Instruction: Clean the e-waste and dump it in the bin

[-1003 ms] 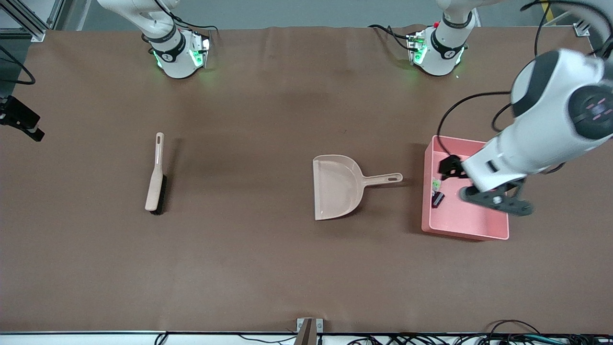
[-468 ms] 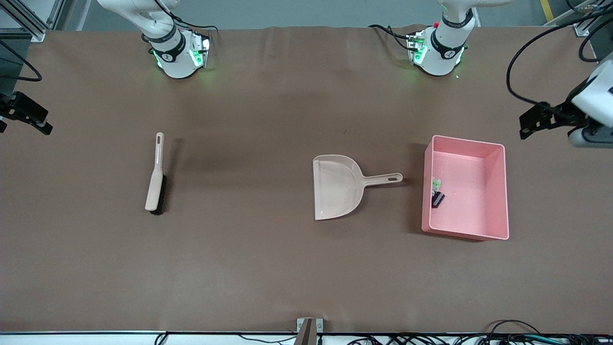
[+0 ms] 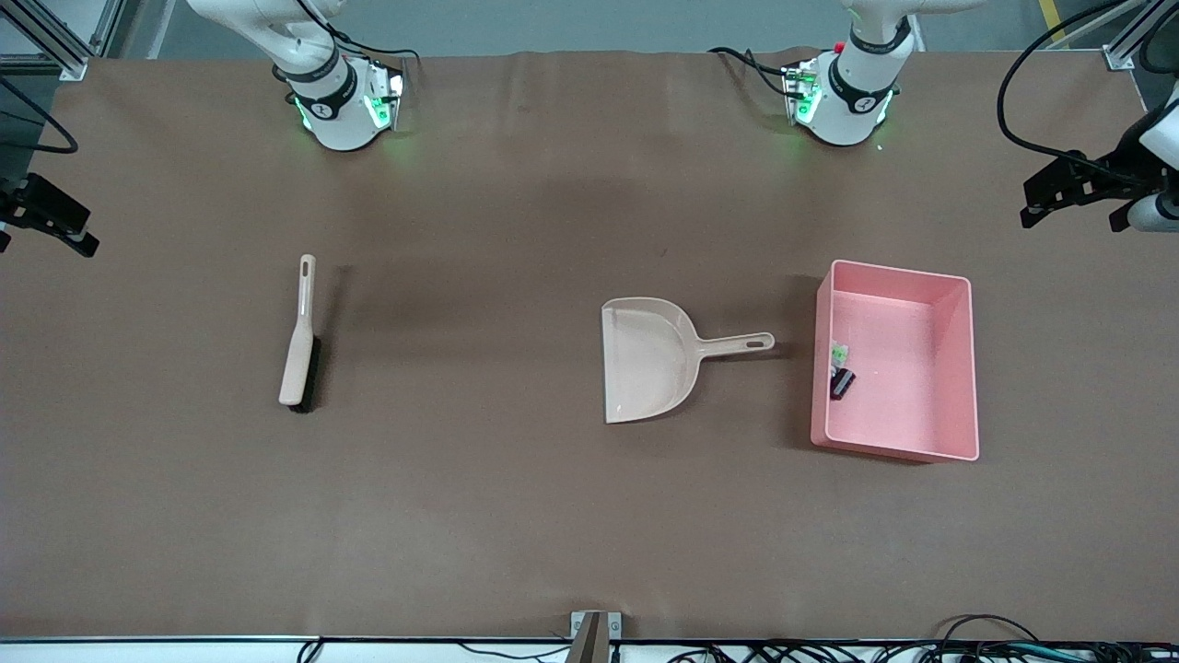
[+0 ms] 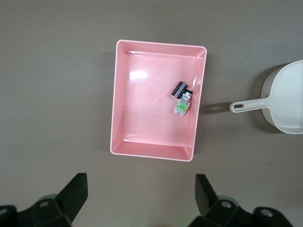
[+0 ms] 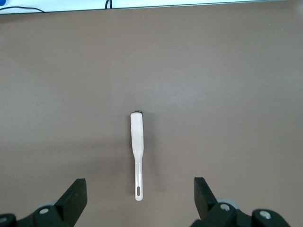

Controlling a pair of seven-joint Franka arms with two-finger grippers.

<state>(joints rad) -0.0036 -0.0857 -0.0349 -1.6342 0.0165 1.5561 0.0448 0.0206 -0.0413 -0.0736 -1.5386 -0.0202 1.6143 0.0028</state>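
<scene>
The left claw (image 4: 141,201) hangs empty with its fingers spread wide, high over the tabletop (image 3: 516,516) at the left arm's end, the bin (image 3: 958,368) below it. The e-waste (image 3: 839,368) lies inside the bin: a white-and-green part touching a dark block, against the wall nearest the dustpan (image 3: 649,359). The right claw (image 5: 140,201) is likewise wide open and empty, above the brush (image 5: 137,151).

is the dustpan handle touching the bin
Apart. The front view shows a strip of bare table between the dustpan handle's tip and the bin wall; the left wrist view shows the same gap.
</scene>
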